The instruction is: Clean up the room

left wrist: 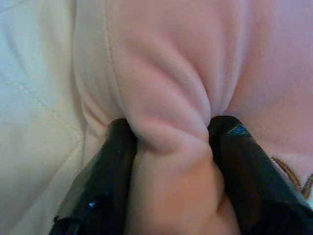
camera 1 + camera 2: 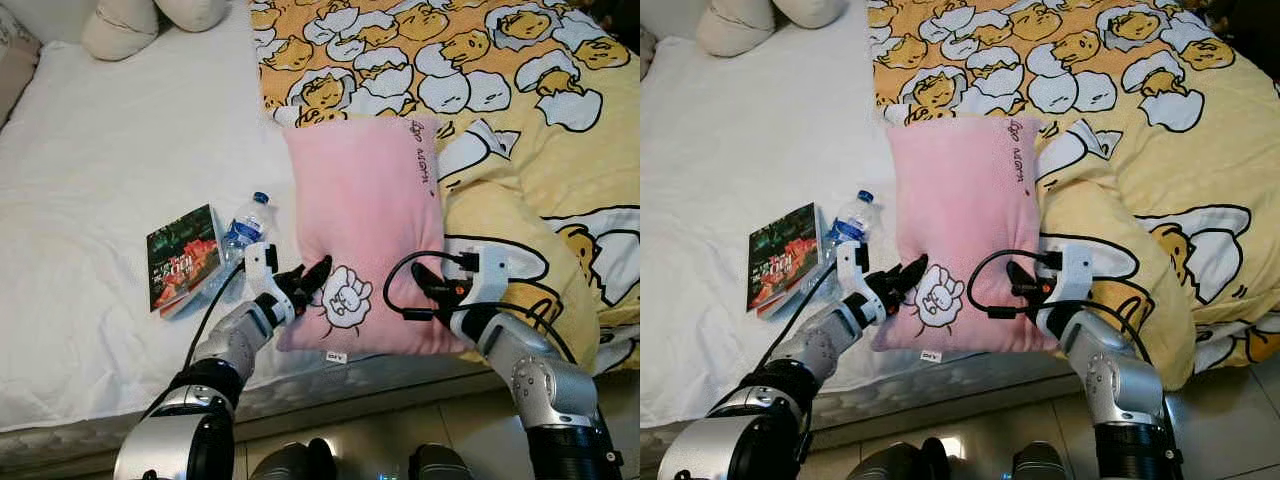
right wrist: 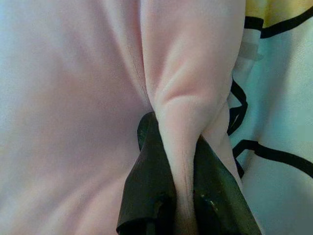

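Left eye view: pink pillow (image 2: 362,215) at the bed's (image 2: 100,180) near edge. Left gripper (image 2: 305,281) and right gripper (image 2: 428,285), fingers pinching its near corners. Step: pillow grasped. Next, likely: even two-armed lift.

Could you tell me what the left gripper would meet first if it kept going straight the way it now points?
Nothing lies ahead to reach: the left gripper is already shut on a fold of the pink pillow, so pushing on would likely just press deeper into it.
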{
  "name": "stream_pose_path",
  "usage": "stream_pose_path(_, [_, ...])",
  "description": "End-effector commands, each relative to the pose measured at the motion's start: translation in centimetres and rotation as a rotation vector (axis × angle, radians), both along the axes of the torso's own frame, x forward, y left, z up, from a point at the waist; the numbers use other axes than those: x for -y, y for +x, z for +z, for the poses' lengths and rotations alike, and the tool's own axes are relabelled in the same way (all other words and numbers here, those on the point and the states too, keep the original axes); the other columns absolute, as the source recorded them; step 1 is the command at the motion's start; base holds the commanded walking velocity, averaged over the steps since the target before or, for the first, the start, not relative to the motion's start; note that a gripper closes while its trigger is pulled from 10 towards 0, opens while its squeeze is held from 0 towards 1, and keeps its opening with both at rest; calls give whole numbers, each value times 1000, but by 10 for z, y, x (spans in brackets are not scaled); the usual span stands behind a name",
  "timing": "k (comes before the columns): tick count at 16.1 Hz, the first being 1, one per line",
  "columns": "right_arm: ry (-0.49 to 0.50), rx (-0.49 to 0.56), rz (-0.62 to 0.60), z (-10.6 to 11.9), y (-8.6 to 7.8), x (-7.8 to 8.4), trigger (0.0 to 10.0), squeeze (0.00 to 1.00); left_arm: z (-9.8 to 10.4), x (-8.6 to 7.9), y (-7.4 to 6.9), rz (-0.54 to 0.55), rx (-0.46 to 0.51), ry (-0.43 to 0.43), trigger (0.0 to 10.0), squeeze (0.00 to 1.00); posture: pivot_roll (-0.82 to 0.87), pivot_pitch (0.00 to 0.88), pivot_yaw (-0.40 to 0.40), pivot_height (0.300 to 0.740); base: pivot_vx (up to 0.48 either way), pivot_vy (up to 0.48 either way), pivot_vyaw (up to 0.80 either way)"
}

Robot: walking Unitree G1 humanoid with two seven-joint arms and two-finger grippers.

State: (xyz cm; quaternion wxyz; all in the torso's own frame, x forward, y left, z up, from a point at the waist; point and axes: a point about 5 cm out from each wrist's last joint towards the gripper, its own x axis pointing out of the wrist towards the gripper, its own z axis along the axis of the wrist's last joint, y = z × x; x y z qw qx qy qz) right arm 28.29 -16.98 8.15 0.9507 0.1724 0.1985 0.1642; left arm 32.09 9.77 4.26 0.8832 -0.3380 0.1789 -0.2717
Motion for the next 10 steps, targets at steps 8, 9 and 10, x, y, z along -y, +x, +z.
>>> stream_pose_path(8, [26,-42,-81,-14,-3,-8,0,0,-22,-21,-21,-25,-63,22,0,0,-209,147,215,740,0,0,0])
stream_pose_path(9, [33,-44,-78,-14,-3,-10,0,0,-20,-23,-20,-4,-55,11,0,0,-204,143,212,740,0,0,0])
stream_pose_path(10, [32,-30,-75,-12,1,-12,0,0,-15,-22,-18,6,-33,1,0,0,-198,132,208,740,0,0,0])
